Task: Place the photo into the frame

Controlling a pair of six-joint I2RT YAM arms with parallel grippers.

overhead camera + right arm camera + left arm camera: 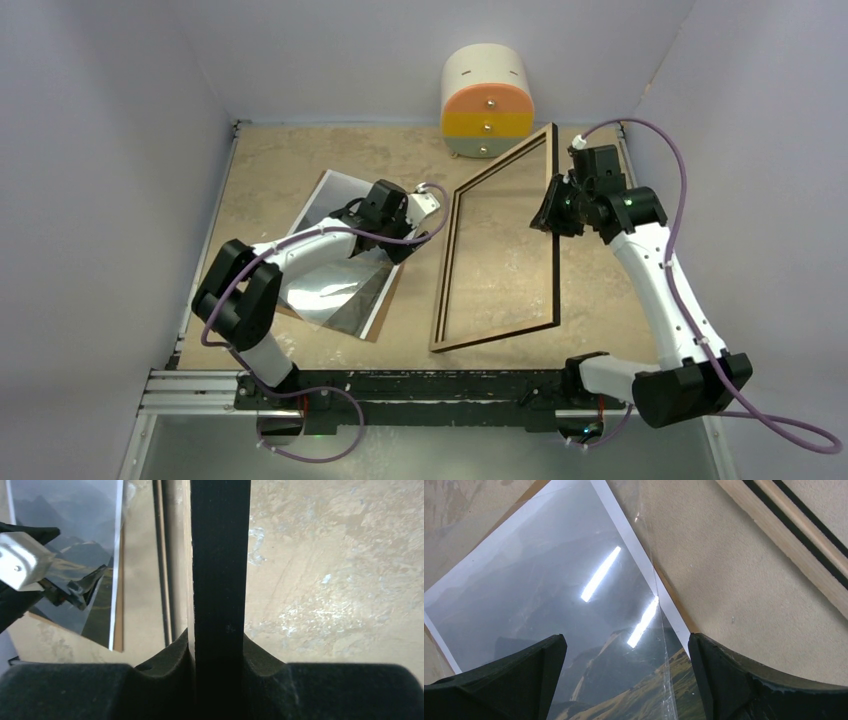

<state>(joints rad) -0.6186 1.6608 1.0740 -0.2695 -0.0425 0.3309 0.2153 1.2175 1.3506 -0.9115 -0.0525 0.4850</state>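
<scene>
Pinching the right rail of the frame (pixel 495 333) in the right gripper (pixel 218 647), hovering the left gripper (pixel 626 652) splayed wide and empty over the photo (pixel 539 590), lying flat just left of the frame and not yet inside it, with the loading itself apparently left to do.

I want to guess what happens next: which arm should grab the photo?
Left. The left gripper, open, hovers over the photo; the right gripper is clamped on the frame.
</scene>
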